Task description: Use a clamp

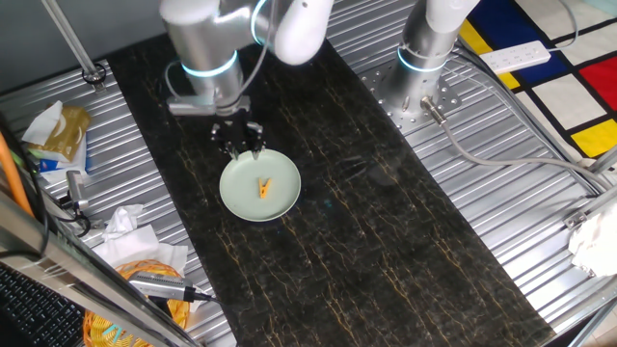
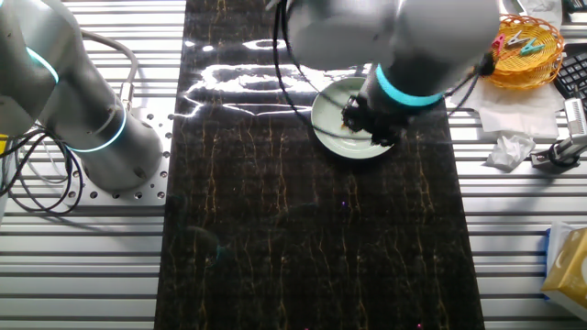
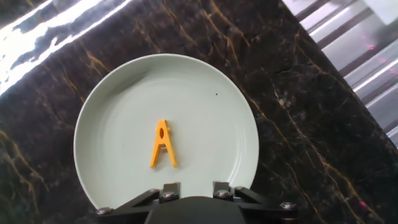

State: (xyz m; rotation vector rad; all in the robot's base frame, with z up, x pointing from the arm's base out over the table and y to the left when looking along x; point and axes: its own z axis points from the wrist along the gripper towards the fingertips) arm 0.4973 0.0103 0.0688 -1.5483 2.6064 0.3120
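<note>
The clamp [image 1: 264,187], a small orange-yellow V-shaped clip, lies flat near the middle of the round pale green plate [image 1: 234,200] on the dark marble mat. In the hand view the clamp [image 3: 163,145] points its prongs toward me, on the plate [image 3: 106,112]. My gripper [image 1: 241,146] hovers over the plate's far-left rim, above and apart from the clamp. Two finger stubs show at the bottom of the hand view, spread apart, and the gripper [image 3: 196,185] is open with nothing between them. In the other fixed view the arm hides the clamp; only part of the plate [image 2: 332,137] shows beside the gripper [image 2: 371,128].
A yellow wire basket [image 2: 525,41] of coloured clips and crumpled tissues [image 2: 509,151] sit beside the mat. Bags and tools [image 1: 58,135] crowd the left side. A second arm's base [image 1: 424,58] stands at the back, with a power strip [image 1: 516,56] beyond.
</note>
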